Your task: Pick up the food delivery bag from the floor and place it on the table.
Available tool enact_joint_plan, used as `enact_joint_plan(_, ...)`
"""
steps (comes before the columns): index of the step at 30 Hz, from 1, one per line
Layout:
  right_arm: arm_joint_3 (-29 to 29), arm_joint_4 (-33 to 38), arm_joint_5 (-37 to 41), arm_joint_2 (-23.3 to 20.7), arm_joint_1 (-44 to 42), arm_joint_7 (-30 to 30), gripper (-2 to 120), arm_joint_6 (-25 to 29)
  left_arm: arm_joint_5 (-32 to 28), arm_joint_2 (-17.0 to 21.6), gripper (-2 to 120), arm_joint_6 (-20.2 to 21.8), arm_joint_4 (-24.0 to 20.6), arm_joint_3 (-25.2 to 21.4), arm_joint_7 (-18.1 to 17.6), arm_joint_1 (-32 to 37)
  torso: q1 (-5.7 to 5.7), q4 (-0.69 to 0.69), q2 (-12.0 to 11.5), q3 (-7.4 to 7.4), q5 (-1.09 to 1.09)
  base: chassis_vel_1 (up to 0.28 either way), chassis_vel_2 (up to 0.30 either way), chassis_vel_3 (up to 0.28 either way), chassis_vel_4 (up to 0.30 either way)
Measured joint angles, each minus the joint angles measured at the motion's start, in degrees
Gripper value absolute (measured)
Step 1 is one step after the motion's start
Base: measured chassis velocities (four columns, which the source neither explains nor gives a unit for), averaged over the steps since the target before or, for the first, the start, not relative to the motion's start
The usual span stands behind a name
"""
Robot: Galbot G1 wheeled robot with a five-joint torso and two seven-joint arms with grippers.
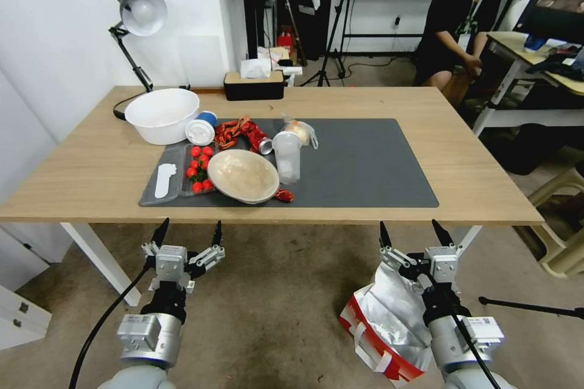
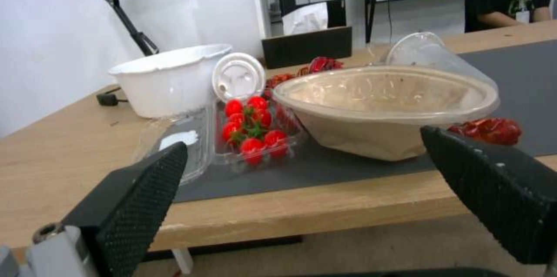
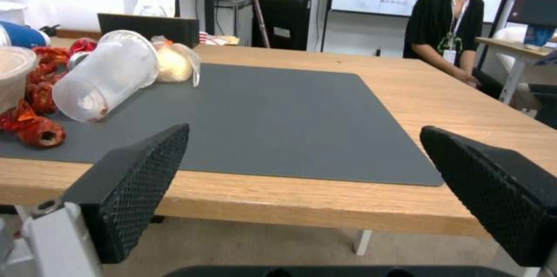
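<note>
Hovering spread open just short of the counter (image 1: 365, 103) edge, right claw (image 1: 410, 237) sits above the food delivery bag (image 1: 386, 322), which lies on the floor (image 1: 274, 316) ungrasped. Left claw (image 1: 188, 234) also open, empty. Pickup not begun; lift and placing remain.

The room is bright, with soft light from above. My table (image 1: 426, 134) throws only a faint shadow, and its edges bend. My near fingers (image 2: 139, 194) look blurry.
</note>
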Motion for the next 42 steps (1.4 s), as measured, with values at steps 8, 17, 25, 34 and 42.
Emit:
enact_joint_plan(8,0.0,0.0,0.0,0.0,0.0,0.0,100,0.0,0.0,0.0,100,0.0,0.0,0.0,0.0,0.0,0.00,0.00,0.0,0.00,0.00,0.000,0.000,0.000,0.000)
enact_joint_plan(17,0.0,0.0,0.0,0.0,0.0,0.0,100,0.0,0.0,0.0,100,0.0,0.0,0.0,0.0,0.0,0.00,0.00,0.0,0.00,0.00,0.000,0.000,0.000,0.000)
enact_joint_plan(25,0.0,0.0,0.0,0.0,0.0,0.0,100,0.0,0.0,0.0,100,0.0,0.0,0.0,0.0,0.0,0.00,0.00,0.0,0.00,0.00,0.000,0.000,0.000,0.000)
enact_joint_plan(34,0.6,0.2,0.5,0.0,0.3,0.0,100,-0.9,-0.3,0.0,100,0.1,0.0,0.0,0.0,-0.1,-0.01,0.00,0.0,0.00,0.01,0.000,0.000,0.000,0.000)
enact_joint_plan(42,11.9,6.0,8.3,-0.5,6.2,-1.4,100,-15.3,-14.1,-0.1,100,7.9,-1.8,-3.2,-1.9,-7.2,0.00,-0.02,0.0,0.00,0.02,0.000,0.000,0.000,0.000)
